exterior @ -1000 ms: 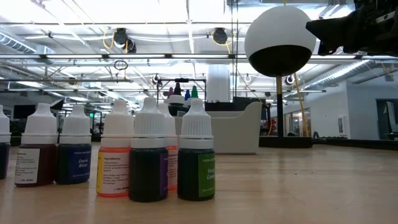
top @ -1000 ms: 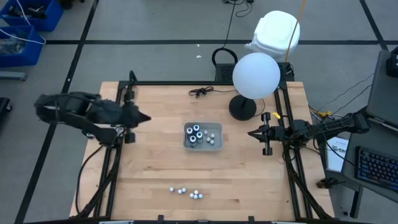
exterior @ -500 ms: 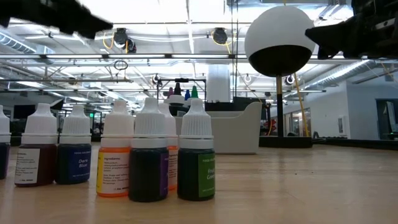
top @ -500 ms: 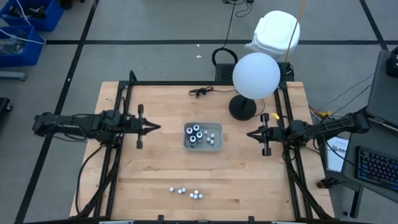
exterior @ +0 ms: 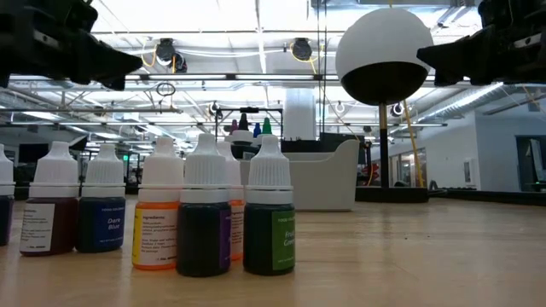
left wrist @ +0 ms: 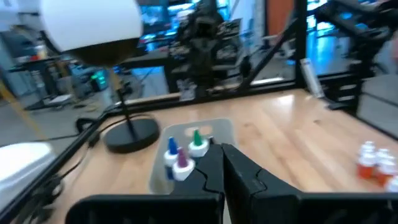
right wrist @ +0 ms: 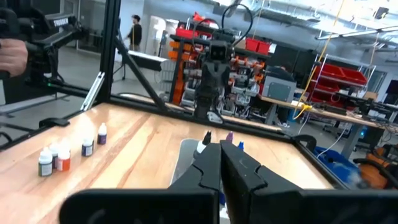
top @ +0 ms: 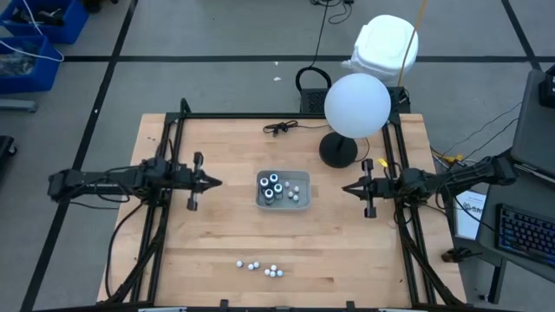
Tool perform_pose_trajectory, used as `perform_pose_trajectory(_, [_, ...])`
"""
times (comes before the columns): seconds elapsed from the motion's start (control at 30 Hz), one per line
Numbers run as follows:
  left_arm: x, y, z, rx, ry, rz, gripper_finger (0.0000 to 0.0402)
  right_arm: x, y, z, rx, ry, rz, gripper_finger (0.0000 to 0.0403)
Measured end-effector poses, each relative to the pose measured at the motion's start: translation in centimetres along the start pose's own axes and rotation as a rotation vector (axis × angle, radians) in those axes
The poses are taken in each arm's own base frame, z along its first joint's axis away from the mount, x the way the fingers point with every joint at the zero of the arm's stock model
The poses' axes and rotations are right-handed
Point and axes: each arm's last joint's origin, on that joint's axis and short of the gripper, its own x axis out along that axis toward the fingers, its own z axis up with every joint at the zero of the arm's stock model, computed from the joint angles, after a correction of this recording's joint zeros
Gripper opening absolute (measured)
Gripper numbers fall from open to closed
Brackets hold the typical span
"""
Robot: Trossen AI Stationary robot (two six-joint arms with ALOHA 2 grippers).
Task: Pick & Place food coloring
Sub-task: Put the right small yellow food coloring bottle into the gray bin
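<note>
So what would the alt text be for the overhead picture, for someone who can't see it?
Seen from above, a wooden table holds a grey tray of small bottles at its centre, with a loose cluster of white-capped food coloring bottles near the front edge. The left tool and right tool, both shut, point at the tray from either side; a white globe lamp stands behind.

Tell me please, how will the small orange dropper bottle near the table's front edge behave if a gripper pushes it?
The orange bottle stands tall on a narrow base, so a high push probably tips it. Its neighbours stand close and may topple too. Being round, it likely rolls once down.
</note>
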Motion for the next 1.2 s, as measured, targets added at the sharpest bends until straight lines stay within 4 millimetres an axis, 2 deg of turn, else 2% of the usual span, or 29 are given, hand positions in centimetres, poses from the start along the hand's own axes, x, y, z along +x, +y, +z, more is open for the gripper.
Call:
perform_pose_trajectory(0.13, [0.0,-0.1,-0.1,-0.018,-0.003,-0.073,0.0002,0.1,0.0,-0.1,-0.002,0.008,0.002,0.0])
perform_pose_trajectory(0.27, [0.0,-0.2,-1.1,-0.008,0.027,-0.054,0.0003,0.1,0.0,-0.1,-0.001,0.004,0.003,0.0])
perform_pose_trajectory(0.53, [0.0,-0.3,-1.2,-0.044,0.034,-0.068,0.0006,0.1,0.1,-0.1,-0.032,0.009,0.005,0.0])
perform_pose_trajectory(0.77, [0.0,0.2,-0.7,-0.058,-0.008,0.072,0.0005,0.1,-0.1,0.5,-0.002,-0.056,-0.01,0.0])
perform_pose_trajectory(0.97, [0.0,0.3,-0.4,-0.128,-0.041,0.09,0.001,0.1,-0.1,0.5,-0.069,-0.042,-0.029,0.0])
perform_pose_trajectory(1.1, [0.0,0.3,-0.3,-0.129,-0.046,0.082,0.0029,1.4,-0.2,3.2,-0.076,-0.021,-0.007,0.0])
perform_pose_trajectory(1.2, [0.0,0.2,-0.3,-0.169,-0.049,0.066,0.0035,3.5,0.6,4.5,-0.124,0.147,-0.009,0.0])
